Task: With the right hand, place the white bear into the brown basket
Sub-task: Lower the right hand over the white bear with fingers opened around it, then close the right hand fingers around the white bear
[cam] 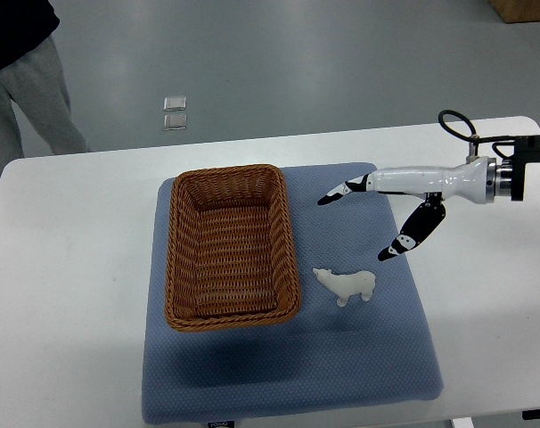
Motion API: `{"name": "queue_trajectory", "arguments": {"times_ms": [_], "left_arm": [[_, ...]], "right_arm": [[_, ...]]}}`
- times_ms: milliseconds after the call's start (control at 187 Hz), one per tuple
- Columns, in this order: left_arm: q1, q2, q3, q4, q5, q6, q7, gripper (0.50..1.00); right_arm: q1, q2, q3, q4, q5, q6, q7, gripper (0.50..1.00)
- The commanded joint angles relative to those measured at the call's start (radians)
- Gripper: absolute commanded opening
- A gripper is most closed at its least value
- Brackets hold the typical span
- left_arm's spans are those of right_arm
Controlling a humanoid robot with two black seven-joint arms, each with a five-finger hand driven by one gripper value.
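Note:
A small white bear (347, 284) lies on the blue mat (341, 366), just right of the brown wicker basket (184, 260). The basket holds nothing that I can see. My right hand (359, 218) reaches in from the right edge and hovers above the mat, up and to the right of the bear. Its fingers (338, 193) are spread and hold nothing. A gap separates the thumb tip (390, 252) from the bear. The left arm does not show.
The mat lies on a white table (65, 267). A person in grey trousers (25, 98) stands at the far left corner beyond the table. A small clear packet (175, 113) lies on the grey floor behind.

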Motion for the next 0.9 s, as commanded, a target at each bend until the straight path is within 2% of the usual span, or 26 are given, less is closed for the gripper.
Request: {"name": "queue_trajectory", "arguments": {"times_ms": [0,385,776,894], "left_arm": [[0.001,0.000,0.000,0.000,0.000,0.000,0.000,1.000],[0.000,0.000,-0.001,0.000,0.000,0.000,0.000,1.000],[0.001,0.000,-0.001,0.000,0.000,0.000,0.000,1.000],[0.000,0.000,-0.001,0.000,0.000,0.000,0.000,1.000]], "right_arm": [[-0.009,0.025,-0.011,-0.007,-0.049,-0.026,-0.002,0.917],[-0.101,0.048,-0.022,-0.007,-0.063,-0.039,-0.001,0.915],[-0.151,0.104,-0.022,-0.042,-0.071,-0.123,-0.005,0.891],[-0.165,0.127,-0.022,-0.077,-0.074,-0.152,-0.038,0.891]]}}
